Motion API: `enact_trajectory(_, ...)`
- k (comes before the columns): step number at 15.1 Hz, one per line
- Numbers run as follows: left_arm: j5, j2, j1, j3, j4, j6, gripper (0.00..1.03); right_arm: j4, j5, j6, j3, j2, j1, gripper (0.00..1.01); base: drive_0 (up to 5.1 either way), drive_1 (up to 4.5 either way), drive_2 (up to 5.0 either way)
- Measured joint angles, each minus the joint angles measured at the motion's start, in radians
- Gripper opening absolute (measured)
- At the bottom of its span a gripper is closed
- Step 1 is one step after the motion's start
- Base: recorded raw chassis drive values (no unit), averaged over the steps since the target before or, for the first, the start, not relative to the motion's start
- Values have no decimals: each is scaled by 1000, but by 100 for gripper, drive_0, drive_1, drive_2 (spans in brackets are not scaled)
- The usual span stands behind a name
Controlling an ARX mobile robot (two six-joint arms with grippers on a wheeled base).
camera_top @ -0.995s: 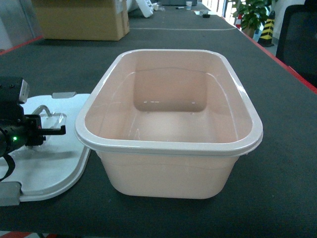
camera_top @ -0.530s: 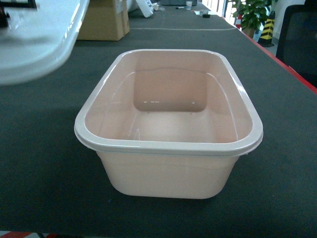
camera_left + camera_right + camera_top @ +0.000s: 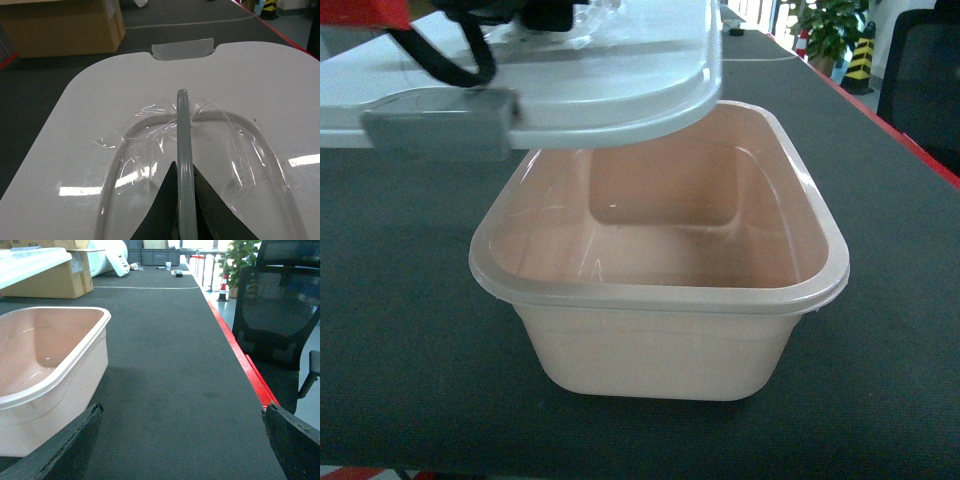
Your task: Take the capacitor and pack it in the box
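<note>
The box (image 3: 650, 350), a pale pink tub, stands open in the middle of the dark table; only its bare floor shows inside. Its white lid (image 3: 620, 80) hangs level above the box's back left corner, grey latch (image 3: 438, 122) toward me. My left gripper (image 3: 184, 172) is shut on the lid's thin grey handle (image 3: 183, 125), and the lid (image 3: 100, 110) fills the left wrist view. My right gripper (image 3: 182, 410) is open and low over bare table to the right of the box (image 3: 60, 365). The capacitor is out of view.
A brown cardboard box (image 3: 60, 25) sits at the table's far left. The table's red right edge (image 3: 240, 355) runs beside a black office chair (image 3: 280, 315). A potted plant (image 3: 825, 30) and a striped cone (image 3: 861, 55) stand beyond the far right.
The lid lay flat on the table left of the box a second ago. My left gripper has raised it and carried it right, over the box's back left corner.
</note>
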Motion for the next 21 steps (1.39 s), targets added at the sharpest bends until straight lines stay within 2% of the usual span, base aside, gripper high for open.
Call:
enact_trajectory(2, -68, 44, -65, 37, -38, -28, 2, 0, 0, 0, 0, 0, 0, 98, 0, 0, 0)
enact_trajectory(5, -102, 75, -102, 49, -48, -41, 2, 0, 0, 0, 0, 0, 0, 98, 0, 0, 0)
enact_trajectory(8, -171, 127, -166, 83, -56, -51, 2, 0, 0, 0, 0, 0, 0, 98, 0, 0, 0)
enact_trajectory(9, -196, 159, -204, 95, -50, -56, 2, 0, 0, 0, 0, 0, 0, 98, 0, 0, 0)
enact_trajectory(10, -245, 213, -222, 103, -47, -70, 2, 0, 0, 0, 0, 0, 0, 98, 0, 0, 0)
enact_trajectory(11, -265, 236, -213, 103, -37, -78, 2, 0, 0, 0, 0, 0, 0, 98, 0, 0, 0)
enact_trajectory(19, -240, 262, -211, 104, -48, -101, 2, 0, 0, 0, 0, 0, 0, 98, 0, 0, 0)
enact_trajectory(21, -228, 262, -212, 103, -38, -105, 13, 0, 0, 0, 0, 0, 0, 98, 0, 0, 0)
